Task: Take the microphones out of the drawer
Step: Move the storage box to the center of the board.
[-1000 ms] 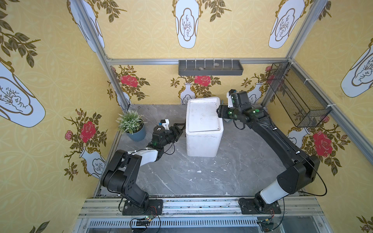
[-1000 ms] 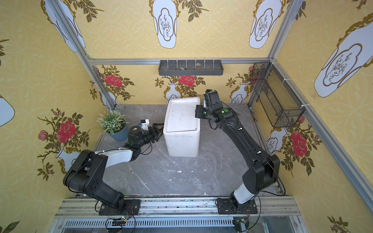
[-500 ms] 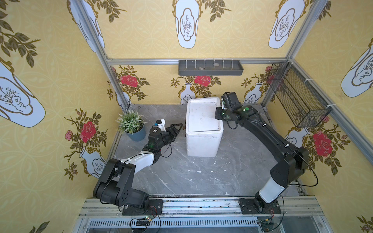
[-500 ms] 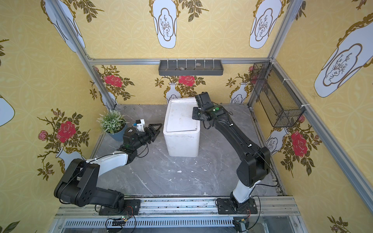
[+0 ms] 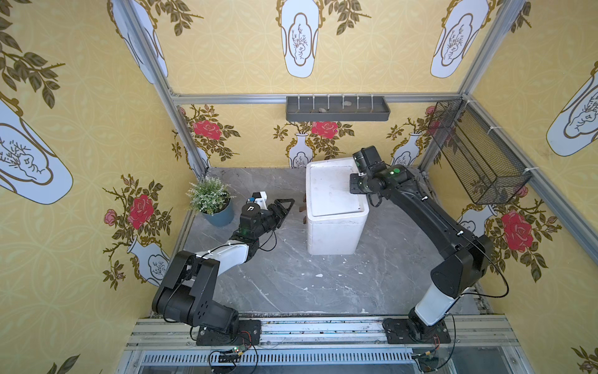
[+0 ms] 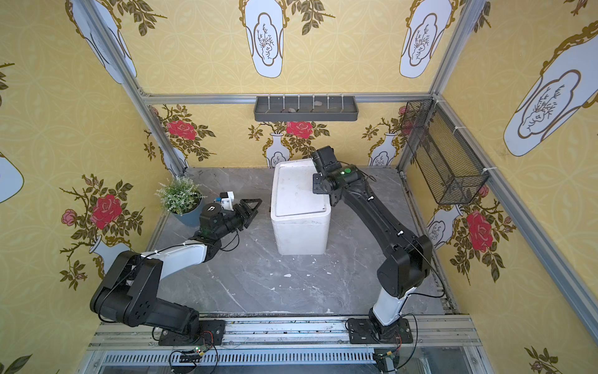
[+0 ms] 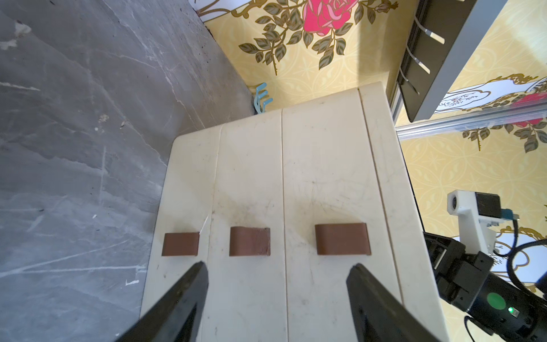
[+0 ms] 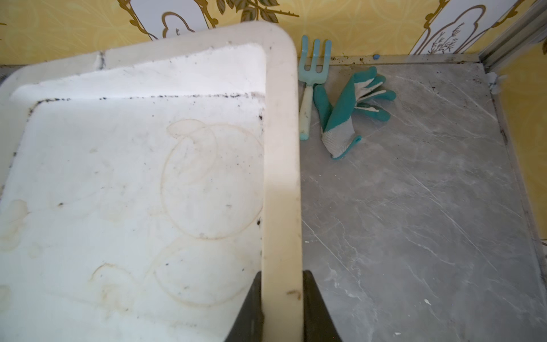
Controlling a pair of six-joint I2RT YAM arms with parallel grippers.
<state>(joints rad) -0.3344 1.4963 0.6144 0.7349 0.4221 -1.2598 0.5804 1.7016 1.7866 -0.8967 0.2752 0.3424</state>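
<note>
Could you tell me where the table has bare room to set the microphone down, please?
Free: the wide tabletop between the cabinet and the front rail. Crowded: between plant and cabinet, where the left tool sits; fork and glove by the back wall.

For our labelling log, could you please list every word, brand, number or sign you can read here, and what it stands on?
No readable words or numbers in any view.
White outline emblem on the left arm: a shape, no letters.
Drawers, handles, glove, fork, pot: unmarked.
Wallpaper: only pictures of vases and roses.
</note>
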